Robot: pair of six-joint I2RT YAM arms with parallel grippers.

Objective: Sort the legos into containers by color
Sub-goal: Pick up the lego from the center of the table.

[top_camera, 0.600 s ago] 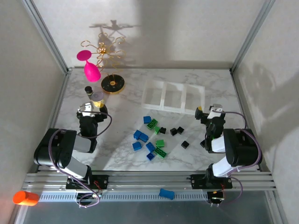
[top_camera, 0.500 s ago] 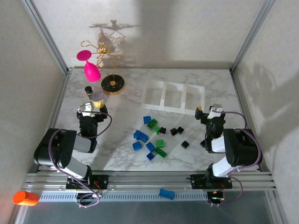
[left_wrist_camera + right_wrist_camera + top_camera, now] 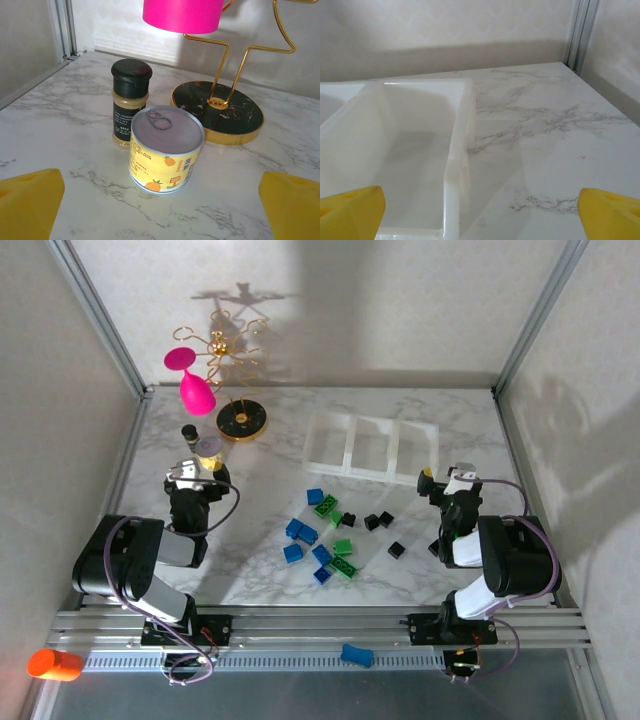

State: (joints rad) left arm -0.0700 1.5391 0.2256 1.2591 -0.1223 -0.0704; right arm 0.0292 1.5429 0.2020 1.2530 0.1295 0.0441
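Observation:
The legos lie scattered in the middle of the marble table: blue ones (image 3: 300, 532), green ones (image 3: 326, 506) and black ones (image 3: 378, 521). One blue lego (image 3: 356, 654) lies off the table on the front rail. The containers (image 3: 372, 422) are a white three-compartment tray at the back, and its right compartment (image 3: 454, 150) sits just ahead of my right gripper (image 3: 480, 215), which is open and holds nothing. My left gripper (image 3: 160, 210) is open and holds nothing, facing a yellow can. In the top view the left gripper (image 3: 195, 470) is at the table's left and the right gripper (image 3: 452, 482) is beside the tray's right end.
A yellow pineapple can (image 3: 166, 150) and a black-capped spice jar (image 3: 130, 102) stand close ahead of the left gripper. Behind them is a gold wire stand on a black base (image 3: 218, 111) holding a pink cup (image 3: 182, 14). An orange cylinder (image 3: 55, 664) lies off the table at the front left.

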